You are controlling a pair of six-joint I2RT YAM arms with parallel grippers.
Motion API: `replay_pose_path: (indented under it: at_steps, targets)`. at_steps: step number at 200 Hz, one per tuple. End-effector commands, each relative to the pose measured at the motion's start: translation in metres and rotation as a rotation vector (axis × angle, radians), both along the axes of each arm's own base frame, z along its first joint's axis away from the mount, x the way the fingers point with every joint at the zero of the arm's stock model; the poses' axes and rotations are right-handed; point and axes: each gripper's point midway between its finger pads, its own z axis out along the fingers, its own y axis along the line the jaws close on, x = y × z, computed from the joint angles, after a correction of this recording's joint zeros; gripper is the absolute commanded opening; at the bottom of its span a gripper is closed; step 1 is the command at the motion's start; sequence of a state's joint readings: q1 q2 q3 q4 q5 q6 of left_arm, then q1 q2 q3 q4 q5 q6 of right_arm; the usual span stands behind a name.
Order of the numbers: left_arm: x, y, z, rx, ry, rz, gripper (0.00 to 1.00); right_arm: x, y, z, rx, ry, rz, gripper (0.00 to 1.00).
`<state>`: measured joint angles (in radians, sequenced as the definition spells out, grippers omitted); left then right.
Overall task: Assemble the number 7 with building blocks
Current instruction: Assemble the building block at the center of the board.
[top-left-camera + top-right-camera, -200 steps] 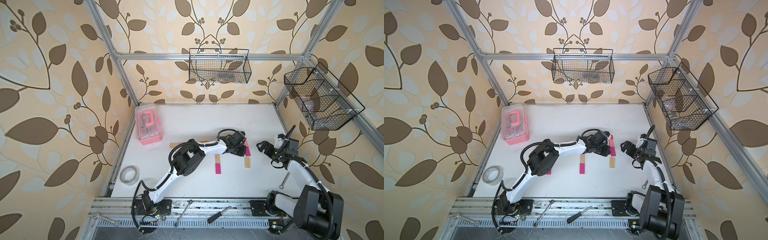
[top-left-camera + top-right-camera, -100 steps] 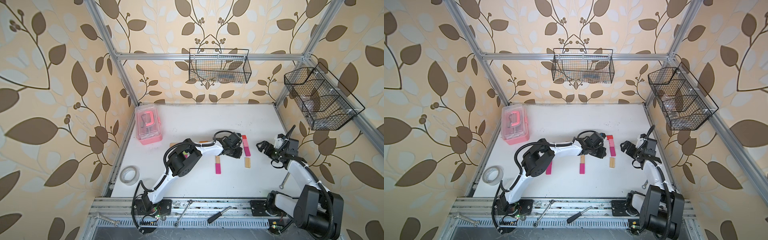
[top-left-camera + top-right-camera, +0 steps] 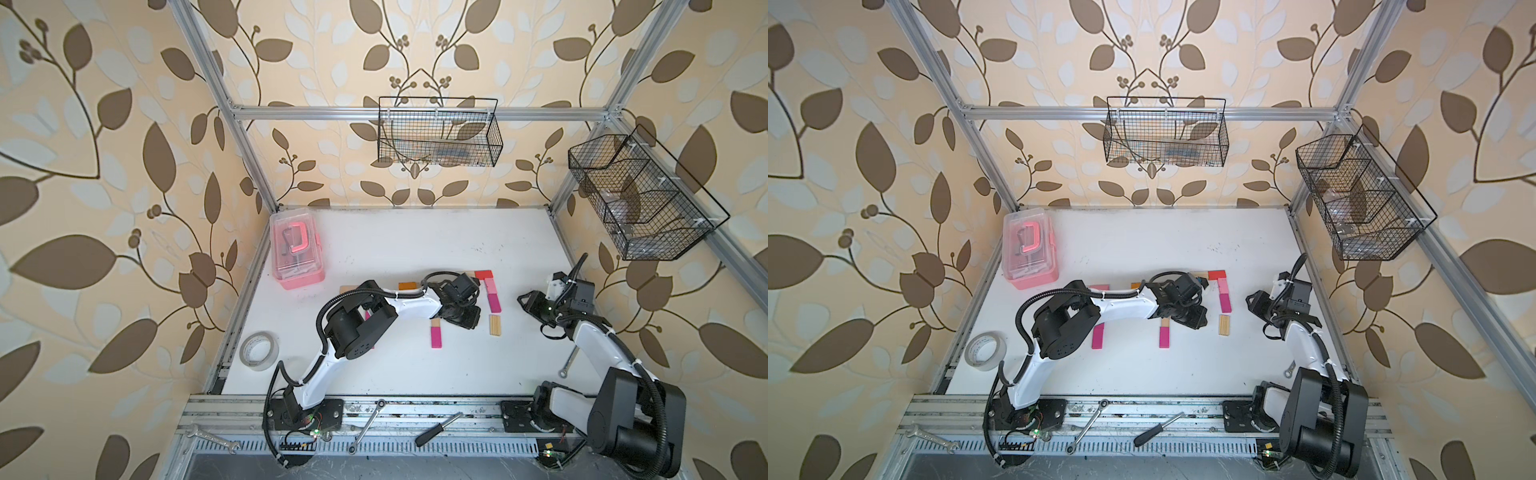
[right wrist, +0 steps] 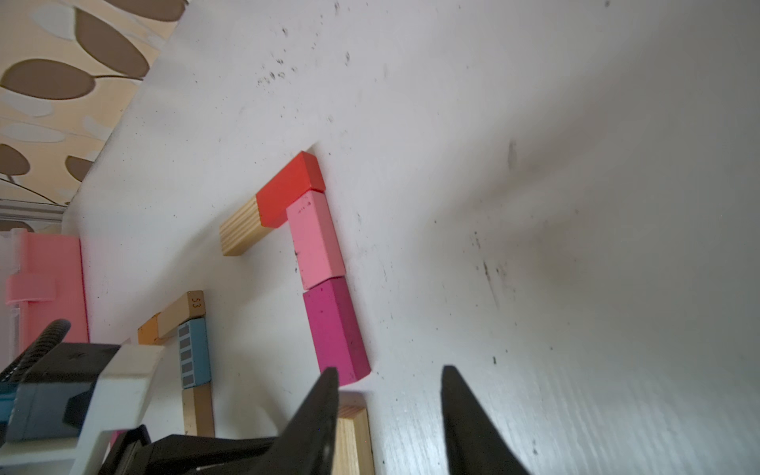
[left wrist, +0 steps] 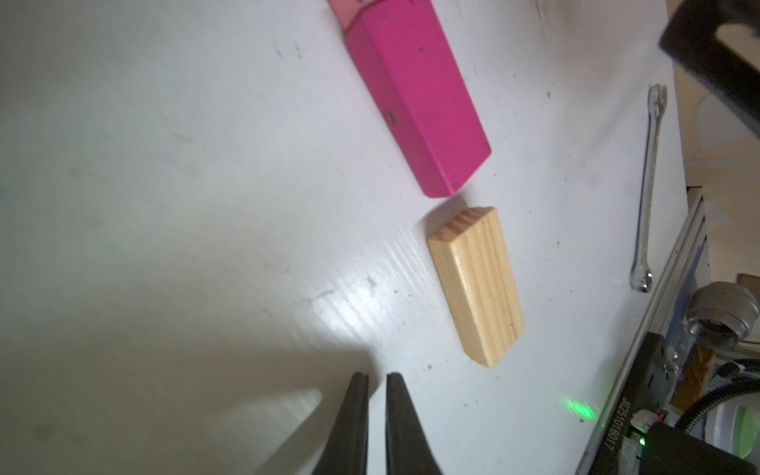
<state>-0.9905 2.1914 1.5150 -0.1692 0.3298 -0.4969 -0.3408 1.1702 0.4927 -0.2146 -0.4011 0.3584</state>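
Note:
Building blocks lie flat on the white table (image 3: 415, 241). A wood block (image 4: 240, 230), a red one (image 4: 288, 189), a pink one (image 4: 314, 240) and a magenta one (image 4: 335, 333) form an angled row; the same magenta block (image 3: 493, 303) shows in both top views. A loose wood block (image 3: 494, 325) (image 5: 477, 283) lies just beyond the magenta end. My left gripper (image 3: 469, 322) (image 5: 376, 376) is shut and empty, beside that wood block. My right gripper (image 3: 524, 299) (image 4: 388, 372) hangs open to the right of the row, with nothing between its fingers.
A wood-and-magenta pair of blocks (image 3: 436, 334), an orange block (image 3: 407, 285) and a blue striped block (image 4: 193, 353) lie left of the row. A pink plastic box (image 3: 297, 249) stands back left, a tape roll (image 3: 258, 349) front left, and a wrench (image 3: 568, 361) near the right edge.
My left gripper has drawn back from beside the pink and magenta blocks toward the table's front. The right arm has stayed in place.

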Motion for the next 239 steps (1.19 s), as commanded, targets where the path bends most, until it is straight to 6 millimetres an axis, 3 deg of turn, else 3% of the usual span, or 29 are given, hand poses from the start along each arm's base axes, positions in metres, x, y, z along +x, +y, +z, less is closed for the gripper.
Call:
replay_pose_path:
  at_steps: [1, 30, 44, 165, 239]
  targets:
    - [-0.013, -0.008, 0.017, -0.047, 0.004, -0.045, 0.12, -0.012, 0.018, -0.019, 0.058, 0.061, 0.03, 0.33]
    - [-0.02, -0.014, 0.02, -0.061, 0.001, -0.059, 0.12, -0.02, 0.033, -0.031, 0.051, 0.101, 0.054, 0.18]
    - [-0.022, -0.017, 0.019, -0.063, 0.007, -0.064, 0.12, -0.024, 0.038, -0.035, 0.056, 0.118, 0.054, 0.16]
    - [-0.017, -0.037, 0.019, -0.108, 0.002, -0.092, 0.11, -0.034, 0.044, -0.033, 0.024, 0.13, 0.043, 0.16]
    - [-0.012, -0.049, 0.018, -0.12, -0.005, -0.108, 0.1, -0.036, 0.041, -0.037, 0.013, 0.153, 0.023, 0.06]
